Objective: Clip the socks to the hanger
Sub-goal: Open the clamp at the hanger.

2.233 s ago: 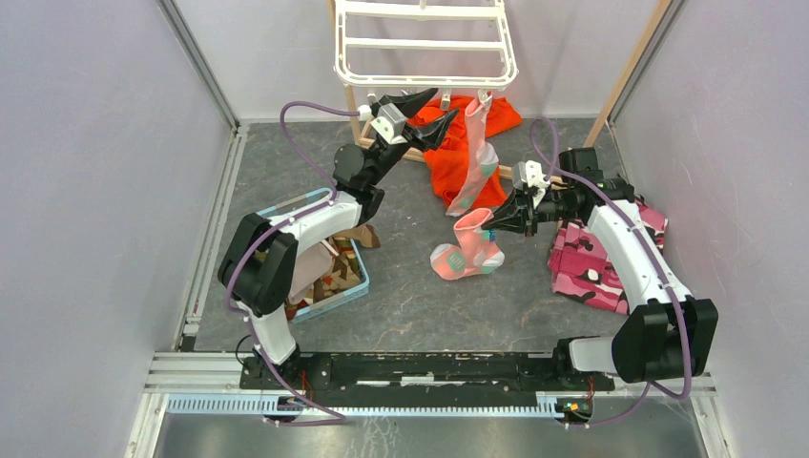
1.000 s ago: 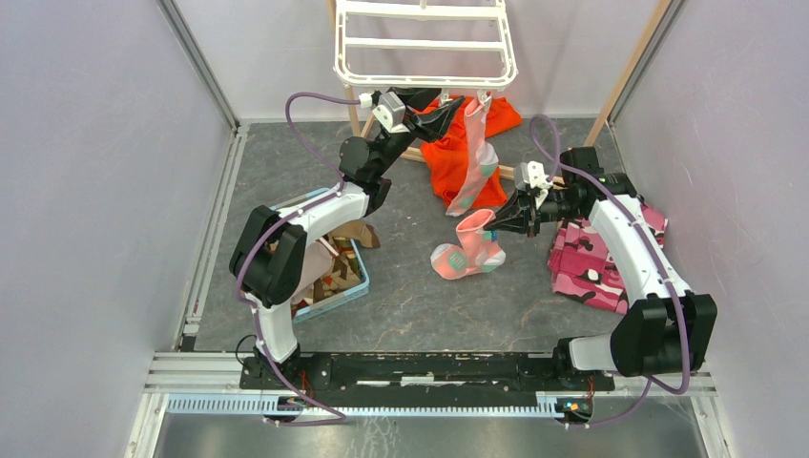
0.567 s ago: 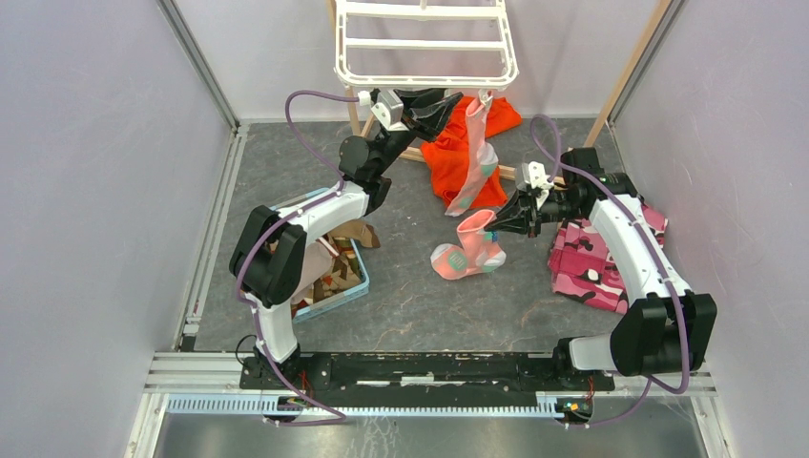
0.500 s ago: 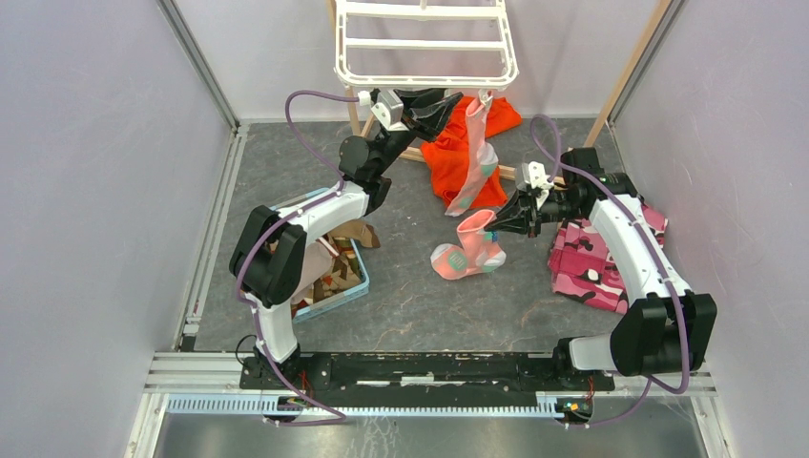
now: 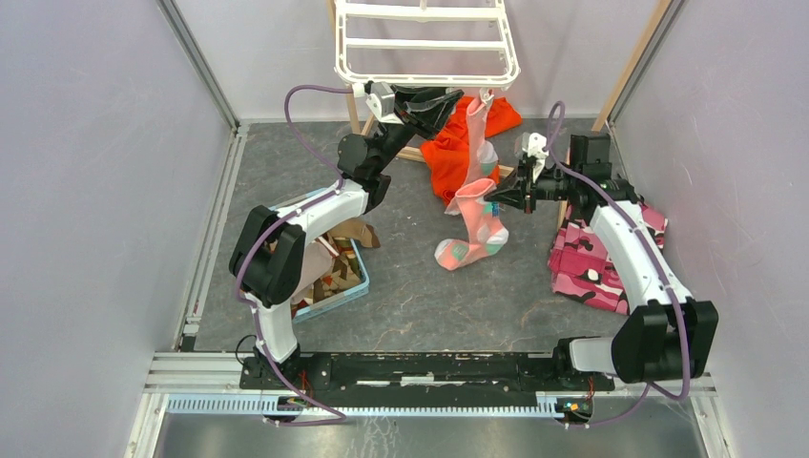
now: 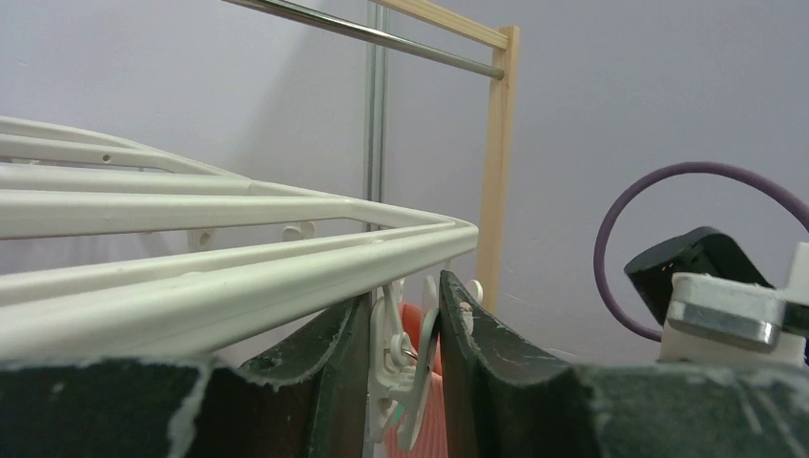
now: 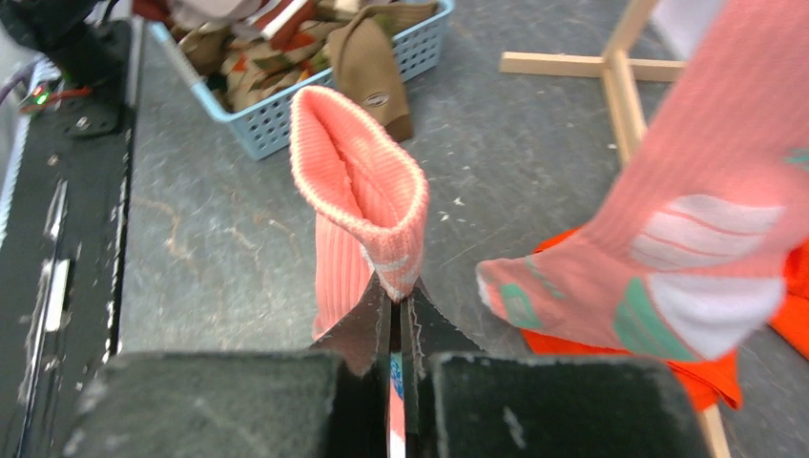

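My right gripper [image 7: 394, 298] is pinched tight on the cuff of a pink sock [image 7: 358, 191], which hangs limp from it. It is light, soft and floppy, so the ribbed rim is the place to grip. My left gripper [image 6: 405, 320] squeezes a clip [image 6: 393, 367] under the hanger [image 6: 238, 277], near the other pink sock [image 5: 477, 143] already clipped

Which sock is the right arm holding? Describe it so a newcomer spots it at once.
Start at the white hanger at the back; one pink sock hangs from a clip on its front edge. Just in front hangs a second pink sock. Unlike that clipped one, its cuff is pinched in the right gripper.
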Robot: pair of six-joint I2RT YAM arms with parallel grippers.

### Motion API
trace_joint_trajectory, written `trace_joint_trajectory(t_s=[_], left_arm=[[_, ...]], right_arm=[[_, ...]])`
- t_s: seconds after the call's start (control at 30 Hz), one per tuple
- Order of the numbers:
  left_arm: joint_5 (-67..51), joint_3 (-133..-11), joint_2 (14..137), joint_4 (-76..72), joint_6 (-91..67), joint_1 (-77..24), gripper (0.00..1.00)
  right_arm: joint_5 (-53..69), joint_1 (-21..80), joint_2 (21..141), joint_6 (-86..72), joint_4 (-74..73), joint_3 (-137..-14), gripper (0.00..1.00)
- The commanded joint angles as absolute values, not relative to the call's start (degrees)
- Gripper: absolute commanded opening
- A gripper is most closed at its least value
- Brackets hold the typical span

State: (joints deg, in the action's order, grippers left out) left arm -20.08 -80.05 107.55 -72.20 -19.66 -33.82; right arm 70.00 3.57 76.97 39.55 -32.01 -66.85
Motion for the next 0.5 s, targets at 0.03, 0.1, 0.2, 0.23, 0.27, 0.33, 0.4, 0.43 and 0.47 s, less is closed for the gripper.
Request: trace_joint_trajectory(t_s=[0.03, 0.1, 0.2, 0.23, 0.27, 0.33, 0.4, 0.43, 0.47], left_arm=[[-19.73, -82.19, 107.46, -73.76, -25.43, -33.49, 0.02], [-19.46, -82.18, 107.48, -73.74, -26.24, -33.40, 0.02], [-19.20, -82.17, 107.45, -73.90, -27.34, -33.31, 0.02], [-19.12, -82.16, 107.44, -73.98, -27.60, -33.31, 0.02], [-19.08, -82.10, 107.56, -74.14, -27.78, -33.31, 0.02], [-19.11, -82.13, 107.66, -74.71, -28.26, -33.23, 0.02], [-19.18, -82.10, 107.75, -74.79, -28.59, -33.22, 0.02], [-19.29, -82.09, 107.71, -74.82, -28.67, -33.22, 0.02], [-19.32, -82.10, 107.63, -74.80, -28.72, -33.22, 0.02]], right_arm=[[63.54, 4.01, 74.36, 14.58, -5.51, -67.85, 0.00], [61.74, 4.90, 75.14, 10.99, -1.60, -68.25, 0.00], [58.17, 7.37, 75.49, 7.41, 3.16, -68.22, 0.00], [56.82, 8.27, 75.65, 6.64, 3.74, -68.49, 0.00], [55.50, 8.90, 75.80, 5.68, 4.41, -68.70, 0.00], [52.46, 10.19, 76.00, 3.75, 6.09, -68.71, 0.00], [49.71, 11.05, 75.91, 2.66, 7.54, -68.64, 0.00], [48.75, 11.49, 75.82, 2.20, 8.03, -68.62, 0.00], [47.43, 11.92, 75.96, 1.57, 8.53, -68.64, 0.00]])
